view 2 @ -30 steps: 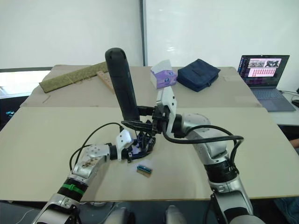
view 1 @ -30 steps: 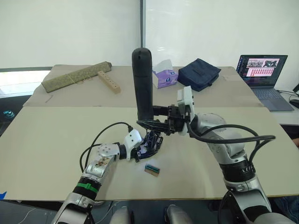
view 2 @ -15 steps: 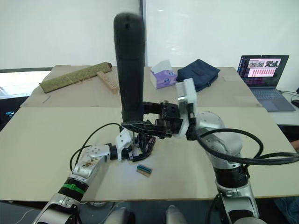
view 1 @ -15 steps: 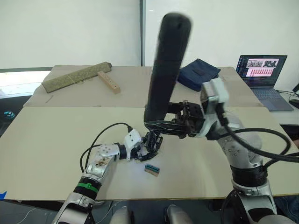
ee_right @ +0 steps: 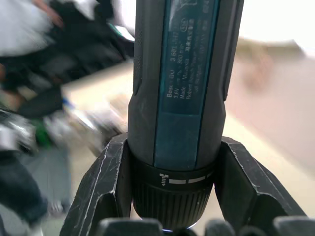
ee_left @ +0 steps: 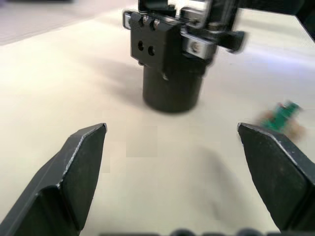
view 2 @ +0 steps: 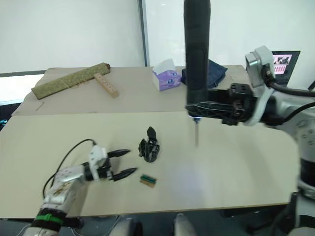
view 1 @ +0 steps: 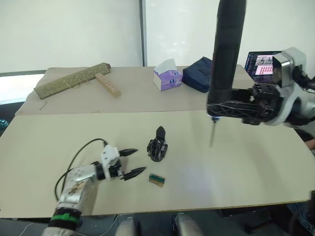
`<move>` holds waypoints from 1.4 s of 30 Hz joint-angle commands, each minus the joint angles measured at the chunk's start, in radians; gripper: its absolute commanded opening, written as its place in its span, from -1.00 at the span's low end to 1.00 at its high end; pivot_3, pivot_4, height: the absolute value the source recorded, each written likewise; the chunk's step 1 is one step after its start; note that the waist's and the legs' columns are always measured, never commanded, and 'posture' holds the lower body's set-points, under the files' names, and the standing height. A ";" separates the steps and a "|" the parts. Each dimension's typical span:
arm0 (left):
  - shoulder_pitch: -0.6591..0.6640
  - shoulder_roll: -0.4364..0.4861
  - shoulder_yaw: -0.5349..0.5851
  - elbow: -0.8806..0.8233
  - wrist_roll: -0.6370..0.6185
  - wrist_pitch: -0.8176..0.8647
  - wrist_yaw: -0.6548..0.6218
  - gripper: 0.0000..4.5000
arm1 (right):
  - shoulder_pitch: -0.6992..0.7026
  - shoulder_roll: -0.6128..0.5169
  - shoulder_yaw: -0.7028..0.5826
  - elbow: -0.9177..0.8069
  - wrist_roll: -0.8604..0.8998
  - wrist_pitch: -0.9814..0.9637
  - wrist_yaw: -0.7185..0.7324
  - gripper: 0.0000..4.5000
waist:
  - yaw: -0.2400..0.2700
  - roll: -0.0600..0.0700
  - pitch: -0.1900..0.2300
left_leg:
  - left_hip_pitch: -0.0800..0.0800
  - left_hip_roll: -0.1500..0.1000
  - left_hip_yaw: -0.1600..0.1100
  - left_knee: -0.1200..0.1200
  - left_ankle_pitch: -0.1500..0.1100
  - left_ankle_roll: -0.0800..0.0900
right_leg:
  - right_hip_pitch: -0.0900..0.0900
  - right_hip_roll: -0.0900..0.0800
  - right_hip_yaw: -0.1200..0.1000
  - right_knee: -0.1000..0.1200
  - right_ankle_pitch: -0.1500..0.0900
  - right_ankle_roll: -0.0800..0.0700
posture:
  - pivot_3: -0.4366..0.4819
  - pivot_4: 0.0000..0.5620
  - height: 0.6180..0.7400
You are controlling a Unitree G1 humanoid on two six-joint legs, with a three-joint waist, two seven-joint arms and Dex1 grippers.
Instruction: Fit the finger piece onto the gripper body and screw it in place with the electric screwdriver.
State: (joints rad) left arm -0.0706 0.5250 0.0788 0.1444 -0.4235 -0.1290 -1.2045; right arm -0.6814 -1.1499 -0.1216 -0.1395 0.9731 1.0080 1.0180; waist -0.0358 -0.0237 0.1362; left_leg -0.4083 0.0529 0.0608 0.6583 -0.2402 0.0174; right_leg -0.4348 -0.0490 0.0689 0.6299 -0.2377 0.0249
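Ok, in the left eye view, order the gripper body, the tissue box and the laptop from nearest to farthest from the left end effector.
1. The gripper body, just ahead of the open left end effector, standing on the near table.
2. The tissue box, on the far table, toward the middle.
3. The laptop, far right, partly behind the right arm.

Beige tabletop [view 1: 246,172] carries a small green-and-brown block [view 1: 157,179] near its front; behind lie a long green mat [view 1: 69,81], a drilled wooden strip [view 1: 108,84], a tissue box [view 1: 166,77], a navy pouch [view 1: 197,78] and an open laptop [view 1: 261,64].
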 commanded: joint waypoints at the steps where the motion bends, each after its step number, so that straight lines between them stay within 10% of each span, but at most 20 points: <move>1: 0.042 0.052 0.080 -0.115 -0.109 0.037 -0.039 0.99 | -0.023 -0.112 0.154 0.042 -0.235 -0.048 0.048 -0.14 | 0.002 0.000 0.001 | -0.002 -0.001 0.001 0.000 0.000 0.000 | -0.002 -0.002 0.000 0.000 0.000 0.002 | -0.05 -0.47 1.00; 8: 0.111 0.158 0.145 -0.381 -0.271 0.301 0.028 0.99 | -0.070 -0.047 0.526 0.309 -0.620 -0.133 0.107 -0.14 | 0.000 0.000 0.004 | -0.008 -0.007 0.005 0.002 0.000 0.000 | -0.004 -0.010 0.001 -0.004 0.003 0.013 | -0.05 -0.47 1.00; 18: 0.142 0.191 0.182 -0.387 -0.228 0.283 0.029 0.99 | -0.205 0.146 0.643 0.731 -0.922 -0.334 0.163 -0.14 | -0.003 0.002 0.010 | -0.005 -0.008 0.010 0.003 0.001 -0.001 | -0.003 -0.005 0.000 0.000 0.004 0.013 | -0.05 -0.47 1.00; 20: 0.142 0.194 0.181 -0.385 -0.224 0.282 0.023 0.99 | -0.216 0.164 0.623 0.778 -0.940 -0.362 0.180 -0.14 | -0.002 0.001 0.010 | -0.003 -0.008 0.010 0.003 0.001 -0.001 | -0.001 -0.005 0.000 -0.001 0.004 0.013 | -0.05 -0.47 1.00; 27: 0.181 0.246 0.208 -0.400 -0.256 0.412 0.051 1.00 | -0.240 0.113 0.530 0.801 -0.966 -0.432 0.258 0.96 | -0.001 -0.001 0.011 | 0.001 -0.008 0.012 0.005 0.001 -0.001 | 0.003 -0.006 0.000 -0.001 0.004 0.014 | -0.05 -0.47 1.00; 35: 0.225 0.249 0.249 -0.369 -0.073 0.334 0.213 1.00 | -0.140 0.026 0.247 0.616 -0.783 -0.687 0.391 0.96 | 0.000 0.002 0.013 | 0.001 -0.007 0.013 0.004 0.001 -0.001 | 0.001 -0.005 0.000 0.001 0.004 0.013 | -0.05 -0.47 1.00; 42: 0.246 0.224 0.266 -0.256 0.063 0.153 0.263 1.00 | 0.377 0.402 -0.037 0.126 -0.459 -1.018 0.378 0.96 | 0.003 -0.009 0.010 | 0.012 -0.001 0.007 0.002 0.000 -0.001 | 0.014 0.003 -0.001 0.000 0.003 0.010 | -0.05 -0.47 1.00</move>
State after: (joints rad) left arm 0.1665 0.7575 0.3332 -0.1328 -0.4020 0.0911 -0.9609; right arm -0.3675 -0.7787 -0.1317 0.0965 0.4577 0.0976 1.3884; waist -0.0324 -0.0331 0.1463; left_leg -0.3978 0.0524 0.0676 0.6605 -0.2398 0.0159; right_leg -0.4215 -0.0456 0.0675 0.6304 -0.2345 0.0349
